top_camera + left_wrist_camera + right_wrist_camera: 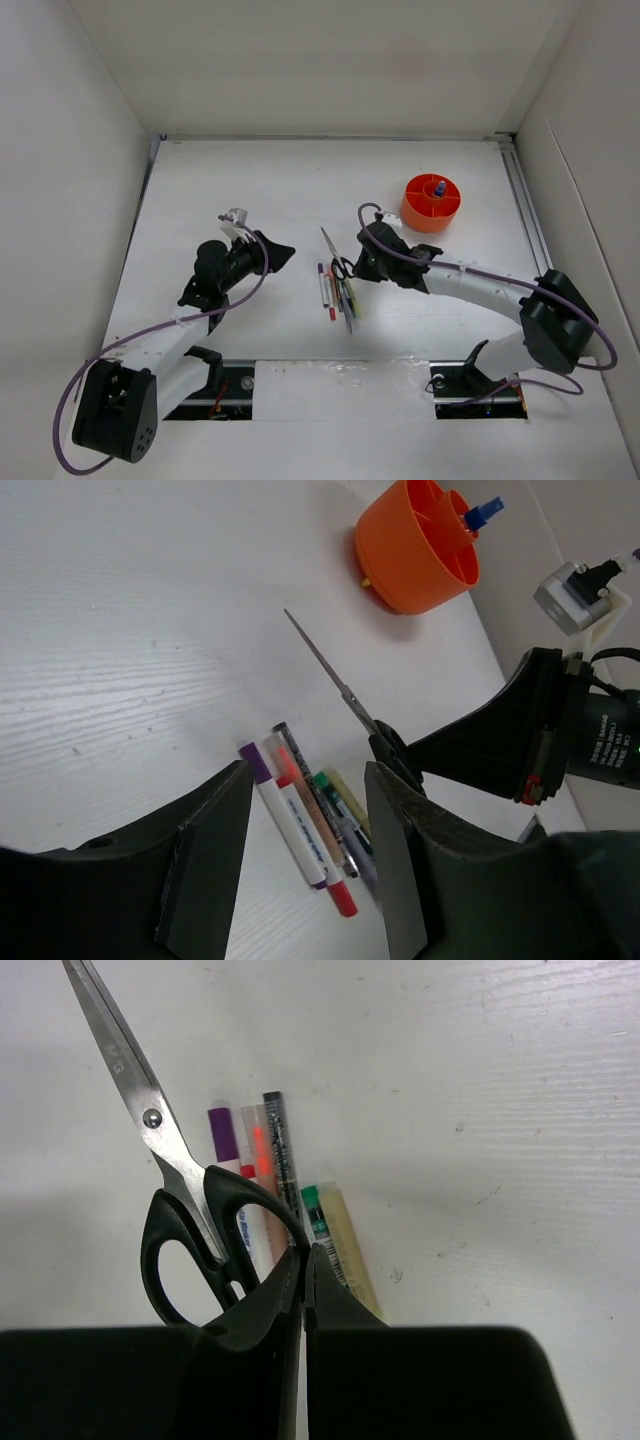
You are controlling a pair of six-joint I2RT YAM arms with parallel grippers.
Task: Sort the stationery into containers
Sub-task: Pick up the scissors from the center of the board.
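Nearest the front edge of the bench (230, 180), a little right of its middle, a short row of pens (334, 293) is lying side by side, each pointing roughly from front to back. Among them are a white pen with a purple cap (220, 1130), a clear reddish one (258, 1145), a dark speckled one (278, 1140), a green-capped one (314, 1205) and a pale yellow one (345, 1245).

The right gripper (305, 1255) is hanging over the far ends of these pens with its jaws pressed together. Its tips are sitting right at the inner loop of the black handle of the scissors (150, 1110). The loop's rim is pinched between them. The scissors are held up closed, with the handles over the pen tops and the blade pointing away toward the back left.

The left gripper (308, 780) is facing the pens from their left. It is near them but apart, and its jaws are standing spread with nothing between them.

Farther back, toward the far right corner and well apart from both grippers, the orange holder (425, 214) is standing upright. A small bottle with a blue cap (438, 187) is sitting in its inner ring.
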